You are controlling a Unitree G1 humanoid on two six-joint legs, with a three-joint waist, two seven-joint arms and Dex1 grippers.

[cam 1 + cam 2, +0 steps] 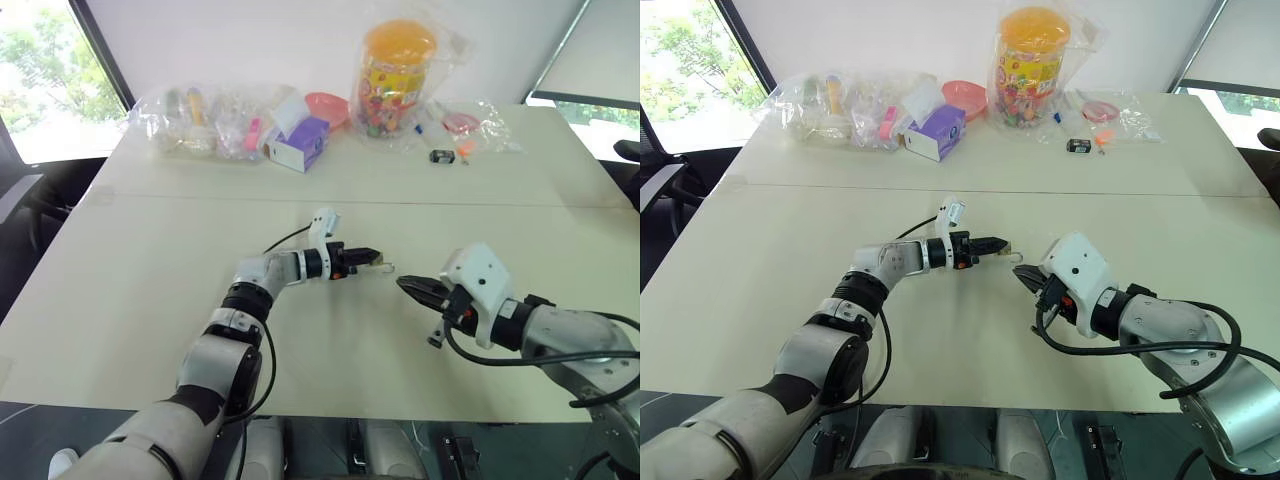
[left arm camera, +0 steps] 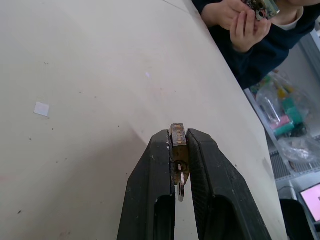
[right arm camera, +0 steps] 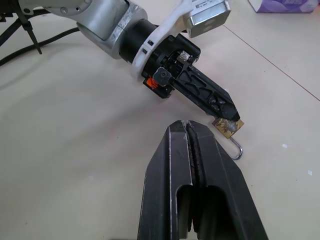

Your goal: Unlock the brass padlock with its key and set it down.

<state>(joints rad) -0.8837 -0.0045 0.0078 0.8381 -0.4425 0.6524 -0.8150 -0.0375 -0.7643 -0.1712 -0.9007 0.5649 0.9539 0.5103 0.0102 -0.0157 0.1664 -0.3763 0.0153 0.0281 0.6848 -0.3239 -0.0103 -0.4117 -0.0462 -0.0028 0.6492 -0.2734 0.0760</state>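
L gripper (image 3: 227,114) clamps padlock (image 3: 229,126) at fingertips; shackle hangs open past the tips. Key (image 2: 180,186) sits betw. its fingers. R gripper (image 3: 189,131) closed, empty, just beside. No legible writing.

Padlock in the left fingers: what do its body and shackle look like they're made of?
The brass padlock body looks like brass: yellow-gold, dull and speckled, likely tarnished. Its shackle looks like thin steel wire: silvery, smooth and bent into an open hook. The exact metals can't be confirmed by look.

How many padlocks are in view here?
1: the brass padlock is pinched in the left gripper above the table; others may be hidden inside the plastic bags.
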